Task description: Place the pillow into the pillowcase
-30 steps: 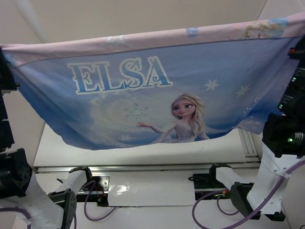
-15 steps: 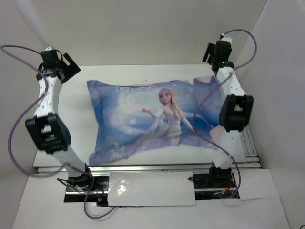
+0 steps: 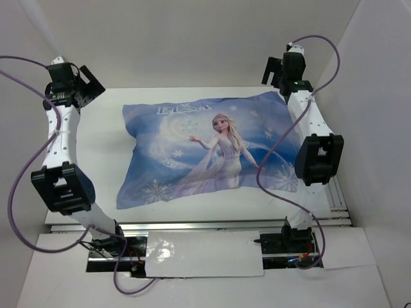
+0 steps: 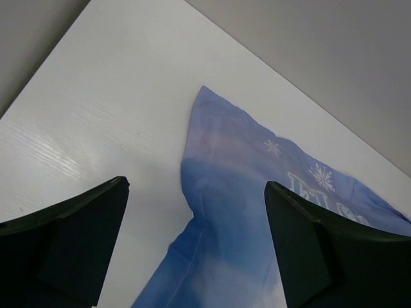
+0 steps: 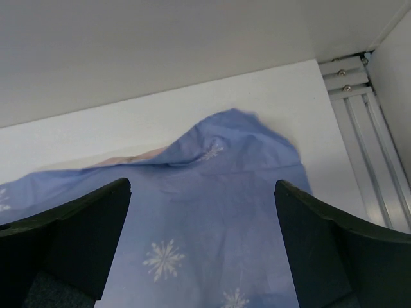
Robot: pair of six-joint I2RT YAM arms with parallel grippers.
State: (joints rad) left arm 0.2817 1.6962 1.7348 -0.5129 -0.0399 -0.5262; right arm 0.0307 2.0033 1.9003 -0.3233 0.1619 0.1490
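Note:
The pillowcase (image 3: pixel 205 147) lies flat and thin on the white table (image 3: pixel 106 167), blue princess print up, lettering at its far edge. The pillow is hidden; no white of it shows. My left gripper (image 3: pixel 88 86) hangs open above the case's far left corner (image 4: pixel 257 212), with nothing between its fingers (image 4: pixel 70 237). My right gripper (image 3: pixel 272 69) hangs open over the far right corner (image 5: pixel 218 154), where a strip of pale pink lining (image 5: pixel 128 157) peeks out. In both wrist views the open gripper, left (image 4: pixel 196 186) and right (image 5: pixel 202 183), is well above the cloth.
White walls close in the table at the back and both sides. An aluminium rail (image 3: pixel 337 192) runs along the table's right edge, also seen from the right wrist (image 5: pixel 359 122). Purple cables (image 3: pixel 26 167) loop beside both arms.
A second ago the case was stretched up in front of the camera between both shut grippers. Both have opened and let go, the case has dropped onto the table and settled.

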